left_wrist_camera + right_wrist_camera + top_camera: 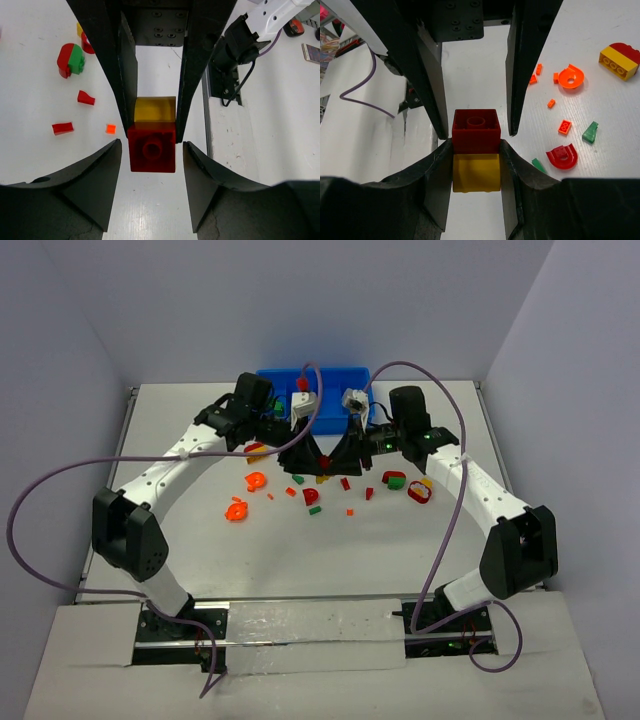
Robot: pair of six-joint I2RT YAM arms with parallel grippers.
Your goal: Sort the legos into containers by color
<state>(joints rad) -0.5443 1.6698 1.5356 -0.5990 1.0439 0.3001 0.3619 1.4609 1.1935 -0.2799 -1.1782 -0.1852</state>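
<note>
While pinched flush between the fingers of the right gripper, stuck end to end with red brick: yellow brick, smooth-faced and squarish, nearest the right wrist. Just beyond those fingertips, red brick, dark and glossy, same width, one round stud on its upper face. Straddled by left gripper, jaws parted, slivers of white table on either side, no contact visible. Off to one side of the left gripper, loose legos: red, green, orange bits.
</note>
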